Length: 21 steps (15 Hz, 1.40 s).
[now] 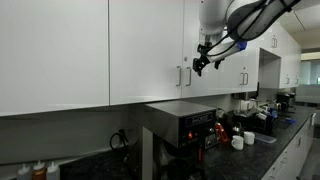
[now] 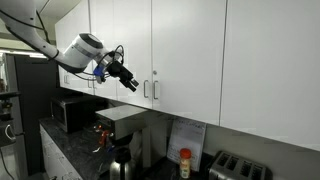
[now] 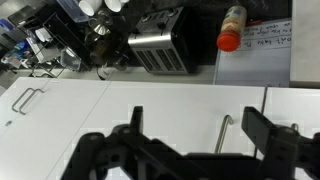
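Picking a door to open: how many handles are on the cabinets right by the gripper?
2: one handle and a second handle side by side where two doors meet, ahead of the gripper. Others may hide behind the arm.

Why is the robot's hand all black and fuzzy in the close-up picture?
Wrist view: the hand sits close to the lens, dark and soft against the bright white cabinet doors. Both exterior views: the hand is a small dark shape on white, and the counter below lies in shadow.
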Tool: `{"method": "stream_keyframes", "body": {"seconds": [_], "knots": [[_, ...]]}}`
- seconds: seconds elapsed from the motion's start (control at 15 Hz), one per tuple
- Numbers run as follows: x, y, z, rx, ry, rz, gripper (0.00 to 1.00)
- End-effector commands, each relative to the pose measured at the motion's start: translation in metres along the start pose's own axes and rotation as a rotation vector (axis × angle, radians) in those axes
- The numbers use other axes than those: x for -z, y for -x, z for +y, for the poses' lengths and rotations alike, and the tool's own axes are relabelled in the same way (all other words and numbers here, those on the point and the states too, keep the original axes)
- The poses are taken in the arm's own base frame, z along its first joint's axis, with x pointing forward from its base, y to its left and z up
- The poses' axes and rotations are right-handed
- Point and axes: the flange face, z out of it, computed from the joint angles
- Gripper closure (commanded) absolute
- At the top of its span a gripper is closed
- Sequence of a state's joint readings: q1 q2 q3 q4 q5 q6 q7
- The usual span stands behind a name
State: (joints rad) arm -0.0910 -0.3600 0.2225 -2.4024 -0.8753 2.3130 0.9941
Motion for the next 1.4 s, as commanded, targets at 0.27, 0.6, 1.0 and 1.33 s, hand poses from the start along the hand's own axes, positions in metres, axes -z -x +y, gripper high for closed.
{"method": "stream_keyframes", "body": {"seconds": [0.27, 0.6, 1.0, 1.33], "knots": [[-0.003, -0.003, 0.002, -0.003, -0.003, -0.001, 0.0], [-0.013, -0.013, 0.015, -0.018, -0.024, 0.011, 0.0], [-0.016, -0.029, 0.014, -0.008, -0.05, 0.061, 0.0], [-0.027, -0.041, 0.006, 0.02, -0.034, 0.092, 0.0]]}}
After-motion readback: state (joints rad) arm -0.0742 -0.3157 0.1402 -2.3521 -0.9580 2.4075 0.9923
